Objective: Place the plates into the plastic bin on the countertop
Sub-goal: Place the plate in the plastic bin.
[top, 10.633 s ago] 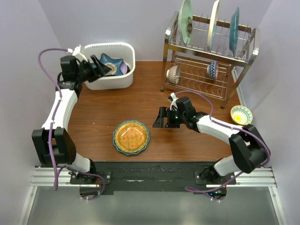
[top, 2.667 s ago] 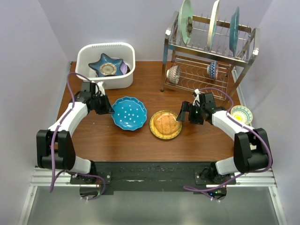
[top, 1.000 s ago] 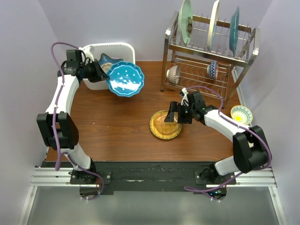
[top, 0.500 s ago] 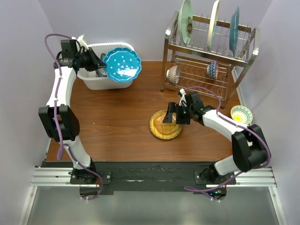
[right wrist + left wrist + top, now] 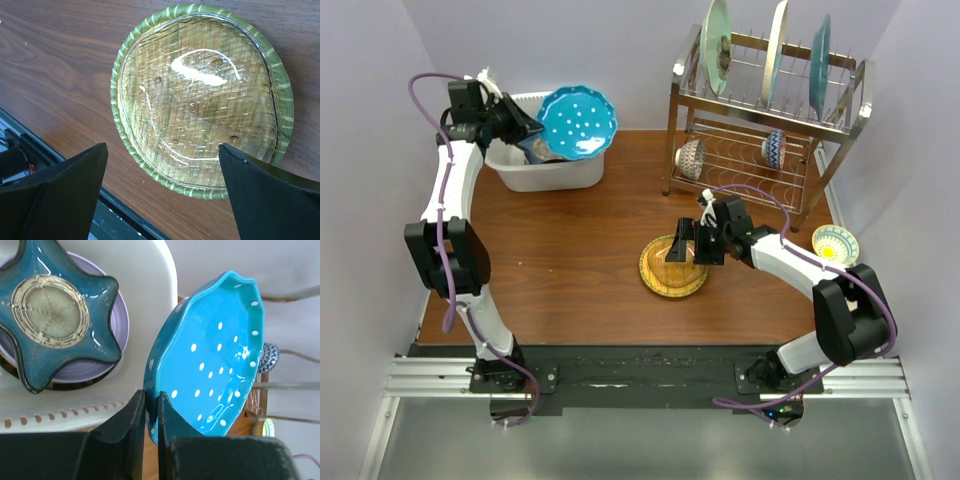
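Note:
My left gripper (image 5: pixel 527 126) is shut on the rim of the blue dotted plate (image 5: pixel 578 122), holding it tilted on edge over the white plastic bin (image 5: pixel 545 175). In the left wrist view the black fingers (image 5: pixel 135 415) pinch the blue dotted plate (image 5: pixel 210 365) beside the bin's rim (image 5: pixel 150 285). Inside the bin a blue star-shaped plate (image 5: pixel 55 315) lies on a lavender plate (image 5: pixel 120 335). My right gripper (image 5: pixel 682 250) stands open just above the amber plate (image 5: pixel 672 270) on the countertop (image 5: pixel 580 230). The right wrist view shows the right gripper (image 5: pixel 162 146) straddling the near half of the amber plate (image 5: pixel 200 95).
A steel wire dish rack (image 5: pixel 850 110) stands at the back right with three plates (image 5: pixel 716 45) upright on top and two small patterned bowls (image 5: pixel 692 155) on its lower shelf. Another small bowl (image 5: pixel 835 243) sits on the wood at the right edge.
My left arm has carried the blue dotted plate up and back until it hangs over the bin. The right gripper has shifted over the amber plate.

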You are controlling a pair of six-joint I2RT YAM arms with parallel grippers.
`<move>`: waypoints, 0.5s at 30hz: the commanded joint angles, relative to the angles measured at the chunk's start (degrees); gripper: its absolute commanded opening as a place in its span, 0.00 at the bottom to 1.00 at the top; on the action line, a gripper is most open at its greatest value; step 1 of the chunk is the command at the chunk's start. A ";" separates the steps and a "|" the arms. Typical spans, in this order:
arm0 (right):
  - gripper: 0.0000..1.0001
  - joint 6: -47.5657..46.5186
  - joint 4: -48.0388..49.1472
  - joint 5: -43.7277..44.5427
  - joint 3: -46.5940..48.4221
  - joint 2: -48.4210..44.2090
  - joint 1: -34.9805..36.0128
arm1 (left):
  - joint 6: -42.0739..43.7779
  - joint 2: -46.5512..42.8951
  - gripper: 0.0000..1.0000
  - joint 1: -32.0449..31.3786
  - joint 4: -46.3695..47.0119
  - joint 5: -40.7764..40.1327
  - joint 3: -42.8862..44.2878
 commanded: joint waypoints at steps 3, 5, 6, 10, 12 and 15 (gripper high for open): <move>0.97 0.45 1.57 -0.93 1.56 -0.16 0.47 | -7.77 0.23 0.00 0.86 13.70 0.15 4.77; 0.96 0.45 1.65 -1.02 1.47 -0.25 0.47 | -8.04 0.59 0.00 0.95 14.85 -0.64 4.86; 0.96 0.36 1.65 -0.93 1.39 -0.33 0.56 | -8.21 1.11 0.00 1.03 15.64 -0.56 4.95; 0.96 0.01 1.39 -1.11 1.47 -0.16 0.47 | -9.00 2.26 0.00 1.65 17.31 -1.08 5.30; 0.96 0.01 1.39 -1.11 1.56 -0.16 0.47 | -9.09 2.87 0.00 1.74 17.84 -1.70 5.65; 0.97 -0.08 1.22 -1.20 1.65 -0.16 0.56 | -9.00 3.49 0.00 2.09 18.28 -3.19 5.74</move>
